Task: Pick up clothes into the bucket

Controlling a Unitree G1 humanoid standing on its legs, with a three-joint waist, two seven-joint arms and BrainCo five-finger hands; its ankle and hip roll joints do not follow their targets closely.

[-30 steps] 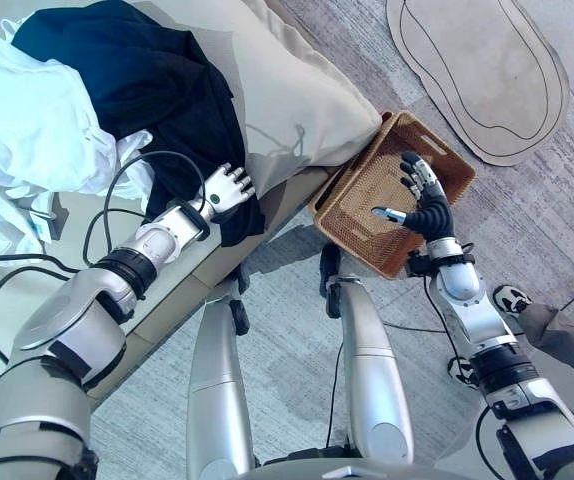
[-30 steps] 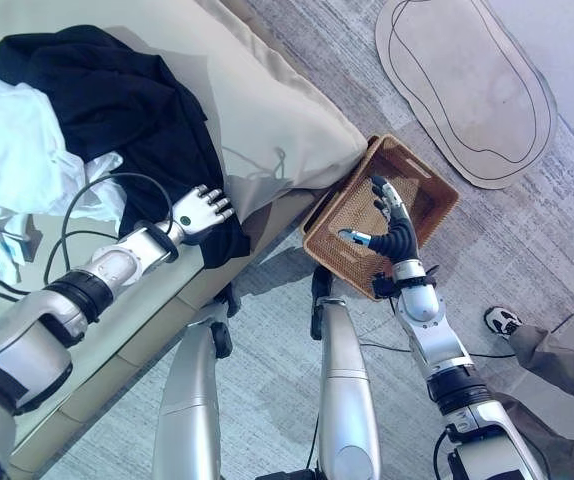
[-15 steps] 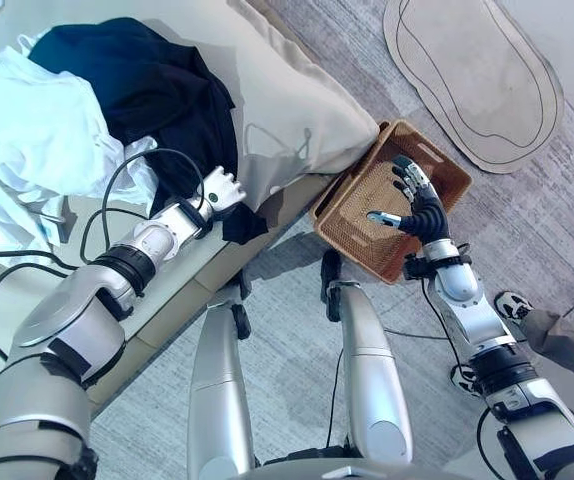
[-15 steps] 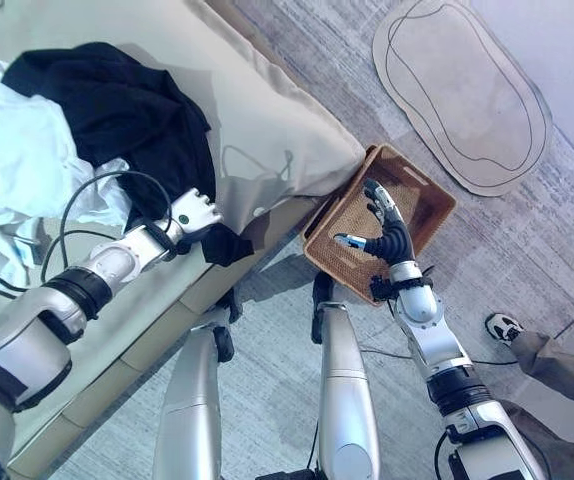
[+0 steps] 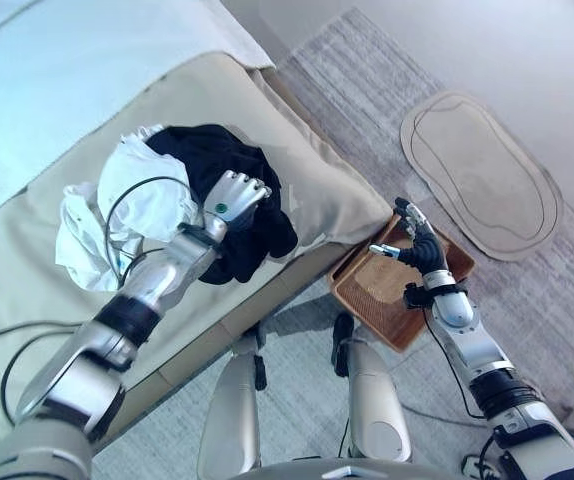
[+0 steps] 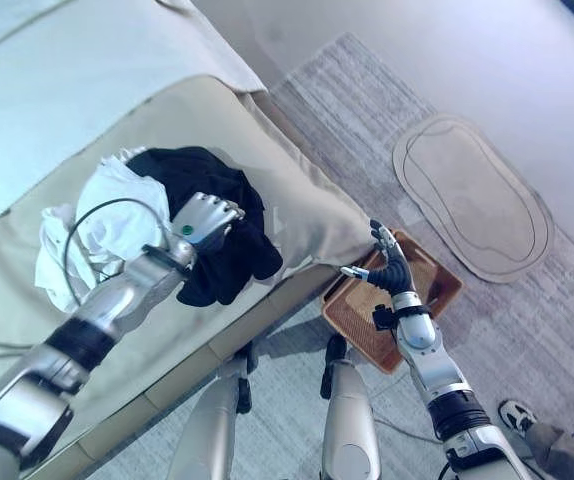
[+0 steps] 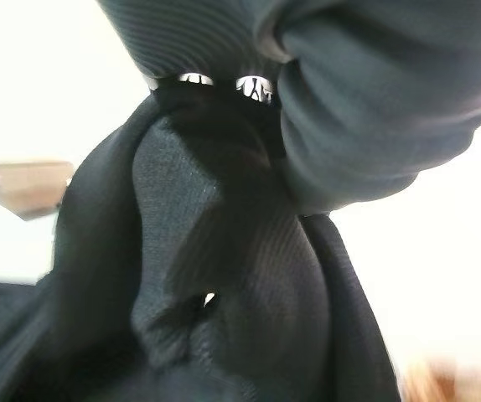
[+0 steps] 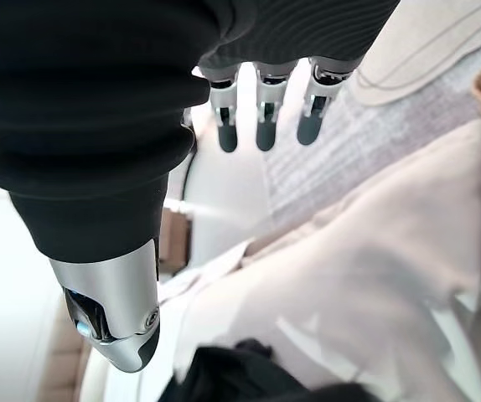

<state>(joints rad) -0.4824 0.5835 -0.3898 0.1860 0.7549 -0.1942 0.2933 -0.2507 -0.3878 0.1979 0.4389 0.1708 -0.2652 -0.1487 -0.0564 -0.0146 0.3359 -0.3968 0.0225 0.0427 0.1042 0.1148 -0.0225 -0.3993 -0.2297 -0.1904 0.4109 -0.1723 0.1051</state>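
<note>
So the left hand (image 5: 235,195) has its fingers clenched around the black garment (image 5: 252,220), and in the left wrist view the dark cloth (image 7: 215,276) bunches right up into the grip and hangs down from it. The garment sits at the bed's (image 5: 87,90) near edge, draped over the beige cover (image 5: 317,190), with a white garment (image 5: 132,200) bunched just beside it, farther from the basket.

The wicker basket (image 5: 372,300) is on the floor by the bed's near corner, off to the right of the held cloth and lower. So the move I'd guess is a swing right and down past the bed edge. The left hand is the one on the cloth; the right hand (image 5: 417,245) hovers over the basket, fingers loose and spread, holding nothing.

Compared with a second ago: the whole view has tilted up, so that's the camera moving. But the left hand has gone from lying flat on the cloth to gripping it and lifting it.
</note>
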